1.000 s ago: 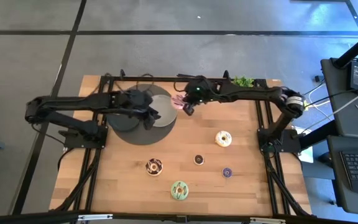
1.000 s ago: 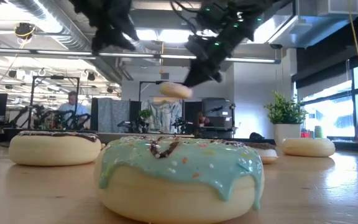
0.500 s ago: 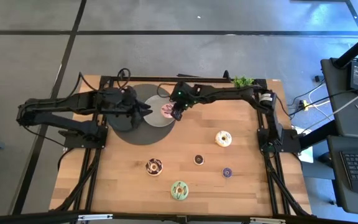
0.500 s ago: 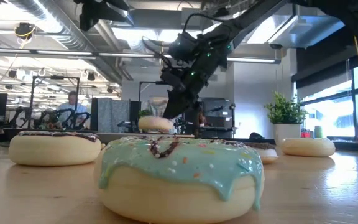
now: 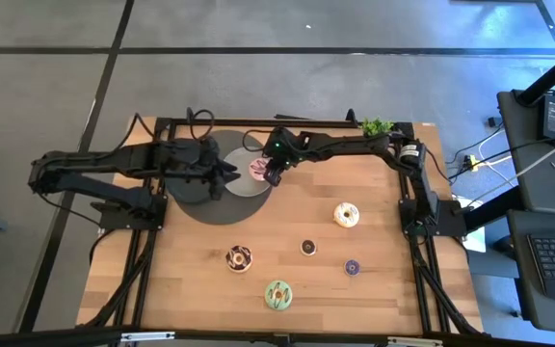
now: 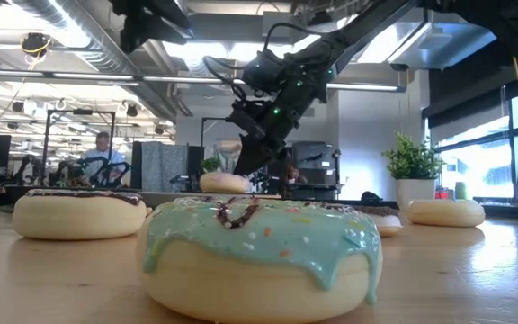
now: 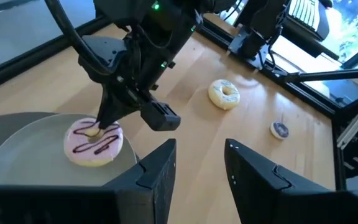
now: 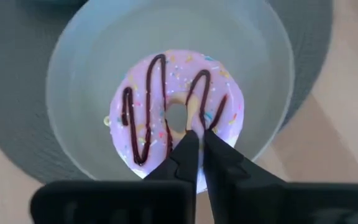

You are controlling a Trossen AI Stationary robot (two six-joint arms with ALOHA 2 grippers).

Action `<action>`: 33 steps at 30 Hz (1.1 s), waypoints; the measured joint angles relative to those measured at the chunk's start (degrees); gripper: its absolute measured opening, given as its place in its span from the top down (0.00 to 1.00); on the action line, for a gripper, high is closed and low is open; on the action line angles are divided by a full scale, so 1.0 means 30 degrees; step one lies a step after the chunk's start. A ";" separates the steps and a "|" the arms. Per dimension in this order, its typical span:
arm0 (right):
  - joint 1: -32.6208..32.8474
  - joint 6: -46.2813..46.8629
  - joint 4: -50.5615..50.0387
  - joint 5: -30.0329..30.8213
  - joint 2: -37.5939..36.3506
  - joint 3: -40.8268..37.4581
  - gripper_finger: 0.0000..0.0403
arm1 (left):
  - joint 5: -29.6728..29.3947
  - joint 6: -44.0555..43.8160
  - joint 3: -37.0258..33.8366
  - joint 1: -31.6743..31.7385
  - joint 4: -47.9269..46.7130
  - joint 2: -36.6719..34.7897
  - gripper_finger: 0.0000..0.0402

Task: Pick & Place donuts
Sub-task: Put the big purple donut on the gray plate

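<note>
A pink donut with chocolate stripes (image 5: 258,170) lies flat on the grey plate (image 5: 244,189), which sits on a dark round disc (image 5: 186,185). My right gripper (image 5: 271,175) stands over it, shut on it, fingers pointing down (image 8: 197,134). My left gripper (image 5: 227,172) is open and empty over the plate's left part (image 7: 197,149). A cream donut (image 5: 346,214), a chocolate one (image 5: 239,257), a green one (image 5: 277,295), a tiny brown one (image 5: 308,248) and a tiny purple one (image 5: 352,267) lie flat on the table. My right gripper meets the pink donut at its ring, right beside the hole (image 8: 194,118), with its two fingers (image 8: 188,146) almost together. They come from above, slanting down (image 7: 107,109). The fingertips hide the place of contact. The donut lies flat, icing up, on the plate (image 8: 79,93).
A small green plant (image 5: 377,125) stands at the table's far right corner. Black frame rails run along the table's left, right and far edges. In the low view the green donut (image 6: 259,256) fills the foreground. Bare wood lies between the plate and the loose donuts.
My right gripper has gone toward the table's left and down with the pink donut, which was in the air beside the plate and now lies flat on it. For the last half second it has stayed still. My left gripper has drawn back a little toward the left.
</note>
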 joint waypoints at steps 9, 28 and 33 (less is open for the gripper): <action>0.0007 -0.0581 0.0114 0.0049 0.0000 0.0000 0.86 | 0.0001 0.0000 0.0000 0.0000 -0.0015 0.0431 0.66; 0.0007 0.0016 0.1804 -0.0093 -0.0150 -0.0007 0.83 | -0.0127 0.0069 0.0000 0.0000 -0.0005 0.0431 0.66; 0.0046 0.0133 -0.0190 -0.0104 -0.1921 -0.0007 0.83 | -0.0196 0.0043 0.0000 0.0000 0.0002 0.0457 0.66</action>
